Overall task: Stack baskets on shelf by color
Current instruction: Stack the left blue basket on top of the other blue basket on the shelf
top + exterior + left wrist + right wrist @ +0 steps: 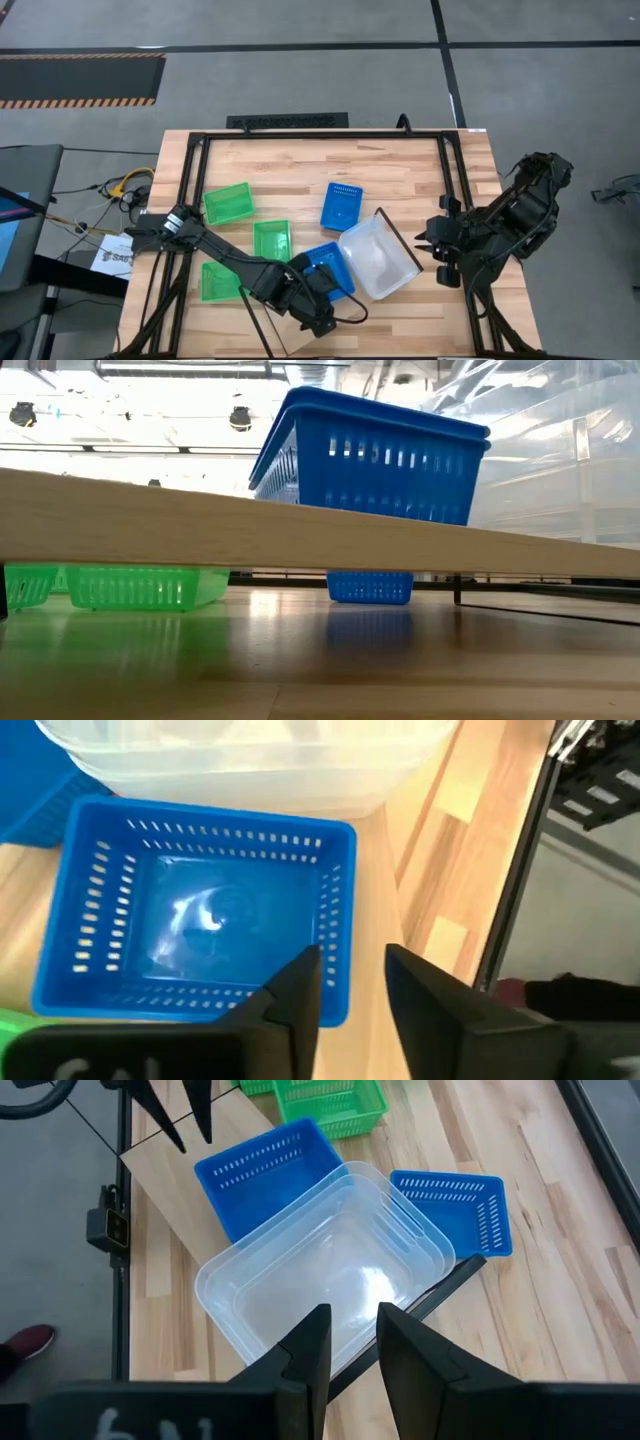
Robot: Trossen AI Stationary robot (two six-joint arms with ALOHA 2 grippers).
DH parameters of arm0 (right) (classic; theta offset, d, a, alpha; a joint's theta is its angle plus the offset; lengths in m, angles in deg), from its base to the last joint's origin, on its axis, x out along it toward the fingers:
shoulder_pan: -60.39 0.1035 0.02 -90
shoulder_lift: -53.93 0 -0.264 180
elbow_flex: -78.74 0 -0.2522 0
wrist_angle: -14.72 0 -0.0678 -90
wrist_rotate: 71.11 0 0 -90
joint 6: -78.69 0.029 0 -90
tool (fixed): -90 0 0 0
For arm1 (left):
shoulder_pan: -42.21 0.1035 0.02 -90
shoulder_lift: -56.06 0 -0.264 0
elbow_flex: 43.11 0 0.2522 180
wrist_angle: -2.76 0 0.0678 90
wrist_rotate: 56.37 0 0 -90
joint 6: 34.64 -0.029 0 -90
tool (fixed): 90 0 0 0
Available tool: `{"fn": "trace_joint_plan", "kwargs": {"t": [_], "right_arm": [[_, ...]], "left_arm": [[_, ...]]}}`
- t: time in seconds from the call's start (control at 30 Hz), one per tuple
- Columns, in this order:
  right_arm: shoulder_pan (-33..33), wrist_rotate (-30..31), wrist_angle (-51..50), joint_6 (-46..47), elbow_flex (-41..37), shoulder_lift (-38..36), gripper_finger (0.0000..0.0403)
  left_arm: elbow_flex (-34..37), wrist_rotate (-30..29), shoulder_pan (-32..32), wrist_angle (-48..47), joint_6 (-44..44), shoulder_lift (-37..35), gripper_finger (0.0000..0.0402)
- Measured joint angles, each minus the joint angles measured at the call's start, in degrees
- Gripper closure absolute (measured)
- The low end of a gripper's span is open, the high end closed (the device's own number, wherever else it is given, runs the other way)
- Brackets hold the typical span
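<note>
Robotics lab — grey floor [300, 80], hazard-striped mat [80, 80].

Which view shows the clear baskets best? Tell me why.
The right wrist view: the clear baskets fill its middle, nested, rims mostly visible. The high view shows them whole but small, beside a blue basket. The left wrist view catches only one edge; the low view, a blurred wall.

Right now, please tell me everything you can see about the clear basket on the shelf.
The clear basket is translucent, colourless plastic, rectangular with rounded corners and a doubled-looking rim, perhaps two nested. It looks empty and sits open side up, turned at an angle, at the shelf end nearer the right arm, overhanging the black wire frame. One long side lies against a blue basket on the plank. No end effector touches it.
</note>
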Motion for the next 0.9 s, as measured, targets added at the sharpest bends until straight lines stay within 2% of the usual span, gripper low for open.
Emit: {"fn": "trace_joint_plan", "kwargs": {"t": [0.17, 0.27, 0.33, 0.4, 0.53, 0.63, 0.73, 0.9], "right_arm": [[0.00, -0.20, 0.02, 0.02, 0.00, 0.00, 0.0297], [0.00, -0.22, 0.04, 0.02, 0.00, 0.00, 0.0297], [0.00, -0.22, 0.04, 0.07, 0.00, 0.02, 0.0297], [0.00, -0.22, 0.06, 0.28, 0.00, 0.01, 0.0297], [0.00, -0.22, 0.06, 0.30, 0.00, 0.00, 0.0297], [0.00, -0.22, 0.06, 0.10, 0.00, 0.01, 0.0297], [0.00, -0.22, -0.05, -0.18, 0.00, 0.00, 0.0297], [0.00, -0.22, -0.20, -0.60, 0.00, 0.02, 0.0297]], "left_arm": [[-0.54, 1.24, 0.04, -0.13, 4.79, -1.20, 0.0271], [-3.61, -0.61, -0.60, -7.10, 9.66, -2.18, 0.0274], [-4.33, -3.94, -1.48, -13.81, 12.22, -2.25, 0.0287], [-3.18, -4.26, -1.92, -19.01, 15.01, -2.13, 0.0308], [0.58, -4.11, -1.71, -23.57, 18.90, -2.01, 0.0364], [1.88, -6.67, -0.35, -23.65, 19.29, -1.95, 0.0394], [1.68, -9.05, 1.99, -23.51, 16.82, -1.95, 0.0399], [3.15, -7.94, 7.04, -23.58, 9.32, -1.95, 0.0401]]}}
